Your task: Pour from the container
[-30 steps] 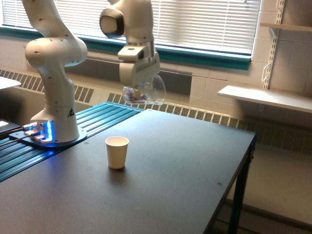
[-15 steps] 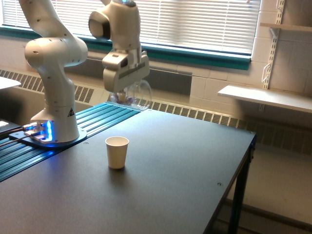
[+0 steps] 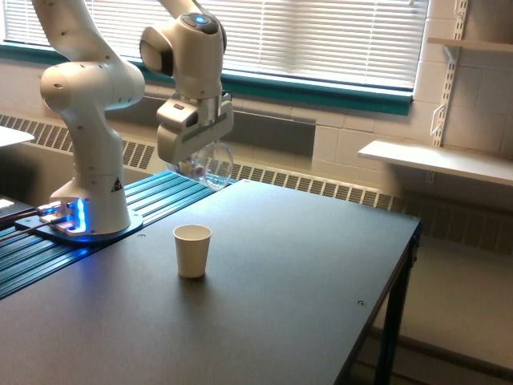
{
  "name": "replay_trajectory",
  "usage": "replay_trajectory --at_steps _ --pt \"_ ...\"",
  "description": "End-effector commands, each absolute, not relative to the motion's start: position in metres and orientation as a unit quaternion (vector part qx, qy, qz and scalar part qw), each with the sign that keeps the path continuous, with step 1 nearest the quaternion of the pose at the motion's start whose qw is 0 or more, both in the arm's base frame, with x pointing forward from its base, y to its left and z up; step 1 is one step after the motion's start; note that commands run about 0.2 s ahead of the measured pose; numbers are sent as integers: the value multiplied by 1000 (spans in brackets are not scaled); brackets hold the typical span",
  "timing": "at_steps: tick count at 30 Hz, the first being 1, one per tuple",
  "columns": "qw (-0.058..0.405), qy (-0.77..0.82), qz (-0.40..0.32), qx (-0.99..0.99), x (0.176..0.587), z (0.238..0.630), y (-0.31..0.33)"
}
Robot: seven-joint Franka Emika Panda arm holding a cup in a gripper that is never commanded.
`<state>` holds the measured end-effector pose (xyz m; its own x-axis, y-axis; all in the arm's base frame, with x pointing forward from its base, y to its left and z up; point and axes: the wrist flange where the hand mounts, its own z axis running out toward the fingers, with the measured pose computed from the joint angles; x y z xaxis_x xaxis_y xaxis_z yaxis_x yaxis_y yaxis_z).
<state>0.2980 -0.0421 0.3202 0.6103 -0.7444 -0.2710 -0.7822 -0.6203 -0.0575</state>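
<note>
The clear jar [image 3: 208,166] hangs tilted in the air, its thick rim turned toward the exterior view's right and downward. Small reddish and pale pieces show through its wall near the gripper. My gripper [image 3: 192,160] is shut on the jar, at the end of the white arm. Lower and nearer the viewer, and level with it from left to right, a small white paper cup [image 3: 192,250] stands upright on the dark table [image 3: 304,273]. The jar is higher than the cup and well beyond it, with clear air between them.
The arm's white base [image 3: 88,200] stands on a ribbed teal platform [image 3: 160,192] at the exterior view's left, with a blue light at its foot. The table's edge runs along the right. A white shelf [image 3: 437,160] hangs on the wall beyond.
The gripper and jar have moved toward the exterior view's left and slightly up, still beyond the paper cup. The cup has not moved.
</note>
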Motion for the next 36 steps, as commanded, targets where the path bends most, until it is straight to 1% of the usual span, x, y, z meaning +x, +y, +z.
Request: replay_trajectory --at_steps 1,10,17,21,31,36 --pt "98 420 120 -894 284 319 -54" --pt "98 421 118 -894 272 328 -78" --pt "96 438 130 -885 260 327 -88" --pt "102 462 165 -865 247 316 -93" --pt "111 474 198 -851 246 307 -94" --pt "109 478 201 -848 252 306 -96"
